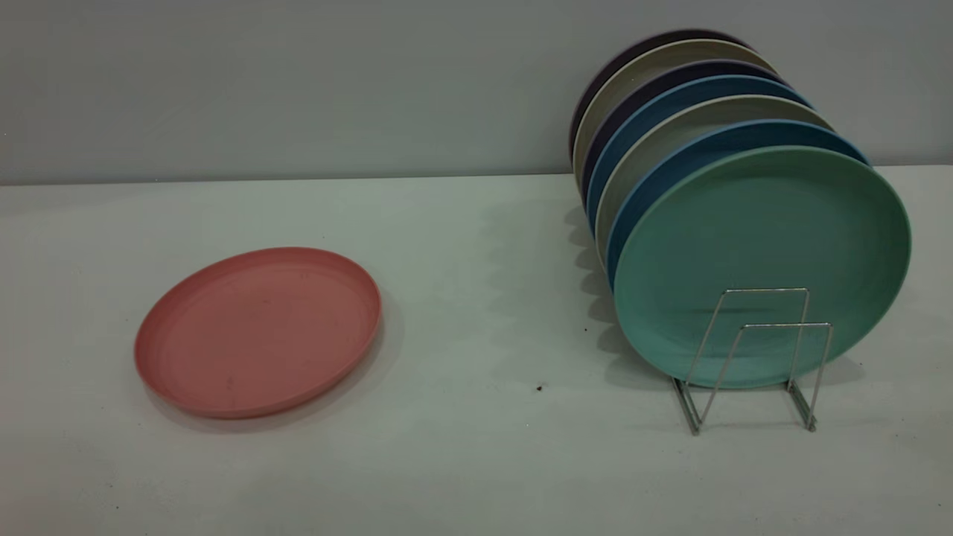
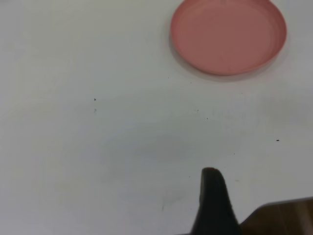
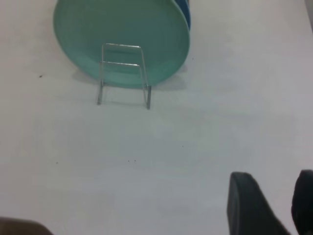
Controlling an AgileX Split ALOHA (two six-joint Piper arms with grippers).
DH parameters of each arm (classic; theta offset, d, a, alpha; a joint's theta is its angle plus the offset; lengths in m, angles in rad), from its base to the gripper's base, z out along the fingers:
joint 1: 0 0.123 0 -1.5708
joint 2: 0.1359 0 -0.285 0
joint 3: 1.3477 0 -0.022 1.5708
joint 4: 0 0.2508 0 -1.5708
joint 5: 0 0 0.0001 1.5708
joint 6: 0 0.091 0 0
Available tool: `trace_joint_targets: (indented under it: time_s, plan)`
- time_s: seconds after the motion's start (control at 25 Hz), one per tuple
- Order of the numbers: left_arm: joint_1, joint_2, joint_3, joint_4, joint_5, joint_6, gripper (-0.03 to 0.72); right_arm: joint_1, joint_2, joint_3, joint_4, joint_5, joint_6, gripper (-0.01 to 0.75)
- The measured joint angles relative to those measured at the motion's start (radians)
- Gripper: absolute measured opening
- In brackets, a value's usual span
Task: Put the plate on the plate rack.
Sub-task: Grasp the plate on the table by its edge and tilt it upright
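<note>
Seven plates stand on edge in a row at the right of the surface (image 1: pixel 476 461), the teal-green plate (image 1: pixel 759 260) foremost and blue plates (image 1: pixel 715 141) behind it among grey and dark ones. Well apart, at the left, the plate (image 1: pixel 258 331) lies flat, rim up, with nothing touching it. The plate rack (image 1: pixel 752 357) holds the row; two upright wire loops stand free in front of the teal-green plate, and the gap between them appears to be an open slot. No arm shows in the exterior view. The right end effector (image 3: pixel 281 205) hangs above bare surface, short of the rack, its two dark fingers parted and holding nothing. The left end effector (image 2: pixel 212 200) shows only one dark finger at the edge of its wrist view, so its opening cannot be told; it grips nothing visible and the plate lies some way ahead of it. Judgement: the task stands at its first step, approach not yet made. The next move calls for the left arm to reach the plate's low rim, get a finger under it, lift, turn it on edge and carry it across to the free slot.
</note>
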Motion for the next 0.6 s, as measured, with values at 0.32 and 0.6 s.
trace_joint_targets:
  time_s: [0.32,0.6]
  plan:
    - [-0.011,0.0,0.0,0.0,0.0,0.0,0.537,0.0,0.0,0.0,0.0,0.0,0.0,0.239]
    - [-0.043,0.0,0.0,0.0,0.0,0.0,0.537,0.017,0.0,0.0,0.029,0.0,0.0,0.239]
